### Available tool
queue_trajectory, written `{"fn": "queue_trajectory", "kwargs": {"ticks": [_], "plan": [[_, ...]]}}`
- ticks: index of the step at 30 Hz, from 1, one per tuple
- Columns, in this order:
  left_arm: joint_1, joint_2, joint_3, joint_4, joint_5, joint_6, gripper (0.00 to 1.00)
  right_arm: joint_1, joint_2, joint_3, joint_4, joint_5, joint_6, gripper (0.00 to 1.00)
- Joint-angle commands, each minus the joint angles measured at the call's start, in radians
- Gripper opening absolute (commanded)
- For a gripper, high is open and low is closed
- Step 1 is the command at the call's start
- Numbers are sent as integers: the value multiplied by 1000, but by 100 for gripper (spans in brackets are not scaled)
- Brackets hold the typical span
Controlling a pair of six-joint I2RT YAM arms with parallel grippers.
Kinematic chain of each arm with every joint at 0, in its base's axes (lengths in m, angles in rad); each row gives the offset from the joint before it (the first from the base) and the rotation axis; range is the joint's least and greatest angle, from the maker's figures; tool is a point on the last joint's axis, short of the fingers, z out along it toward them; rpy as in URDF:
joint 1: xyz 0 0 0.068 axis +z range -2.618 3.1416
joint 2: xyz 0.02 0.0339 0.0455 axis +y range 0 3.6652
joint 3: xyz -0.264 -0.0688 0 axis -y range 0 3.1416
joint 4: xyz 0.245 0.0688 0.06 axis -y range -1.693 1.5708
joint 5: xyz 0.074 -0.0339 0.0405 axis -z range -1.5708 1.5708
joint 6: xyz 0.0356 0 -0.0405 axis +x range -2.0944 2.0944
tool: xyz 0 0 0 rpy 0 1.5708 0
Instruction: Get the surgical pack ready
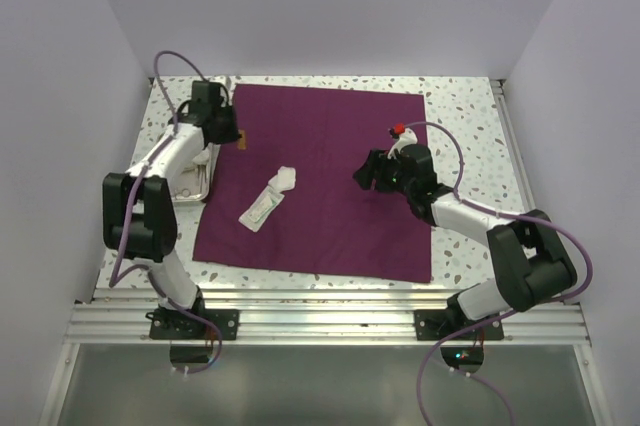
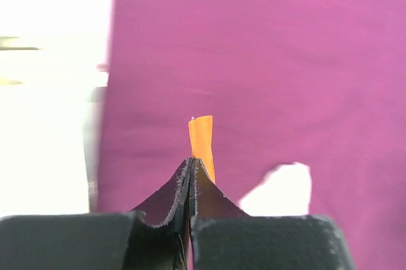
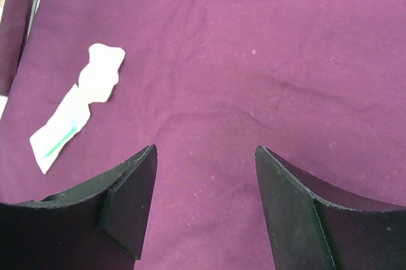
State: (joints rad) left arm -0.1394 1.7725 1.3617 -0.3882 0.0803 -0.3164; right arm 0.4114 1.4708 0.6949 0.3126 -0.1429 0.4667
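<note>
The plum-purple cloth (image 1: 330,181) of the surgical pack lies spread flat on the table. On its left part lie a piece of white gauze (image 1: 285,178) and a white packet (image 1: 260,209), which the right wrist view shows as gauze (image 3: 101,72) and packet (image 3: 57,134). A small steel tray (image 1: 201,178) sits just off the cloth's left edge. Over the cloth's upper left edge, my left gripper (image 2: 192,163) is shut on a thin orange strip (image 2: 202,142) that sticks out past the fingertips. Above the cloth's right half, my right gripper (image 3: 206,153) is open with nothing between its fingers.
The speckled tabletop (image 1: 470,136) shows around the cloth. White walls close the back and both sides. An aluminium rail (image 1: 330,321) runs along the near edge by the arm bases.
</note>
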Motion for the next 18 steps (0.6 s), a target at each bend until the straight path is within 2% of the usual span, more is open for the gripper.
{"fn": "queue_trajectory", "kwargs": {"ticks": [1, 5, 9, 18], "plan": [[60, -68, -9, -49, -143, 54, 0, 4, 6, 8, 23, -3, -13, 66], [106, -82, -32, -78, -234, 80, 0, 4, 6, 6, 25, -7, -10, 66], [133, -81, -55, -72, -402, 91, 0, 6, 8, 6, 25, -9, -10, 66], [166, -1, -72, 11, -456, 112, 0, 6, 16, 8, 25, -3, -13, 66]]}}
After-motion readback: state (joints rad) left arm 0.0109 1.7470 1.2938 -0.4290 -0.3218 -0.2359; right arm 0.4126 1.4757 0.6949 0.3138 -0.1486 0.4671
